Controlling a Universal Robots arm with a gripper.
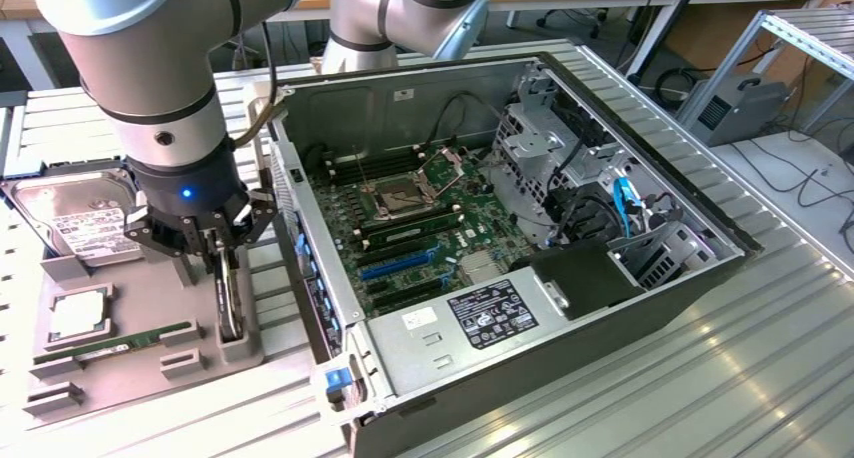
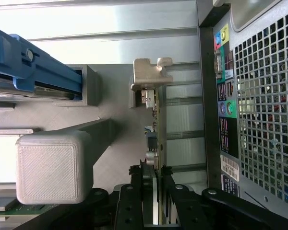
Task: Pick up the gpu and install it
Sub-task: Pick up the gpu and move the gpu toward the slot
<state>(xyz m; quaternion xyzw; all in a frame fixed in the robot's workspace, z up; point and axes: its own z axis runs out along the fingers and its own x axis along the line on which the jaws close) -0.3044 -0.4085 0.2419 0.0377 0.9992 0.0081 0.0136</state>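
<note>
Gripper (image 2: 153, 176): narrowed onto both faces of the gpu (image 2: 160, 120).
Gpu: on edge in the grey tray (image 1: 134, 378), beside the computer case (image 1: 534, 228).
Wrist view: silver bracket (image 2: 151, 74), coloured rear ports (image 2: 224, 108).
Exterior view: hard drive (image 1: 80, 218) and power supply (image 1: 487, 313) labels, writing unreadable.

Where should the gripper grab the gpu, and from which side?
Probably pinch the gpu across its two flat faces at the upper edge, coming straight down: it stands on edge in the gray holder, thin side up, silver bracket at one end.
</note>
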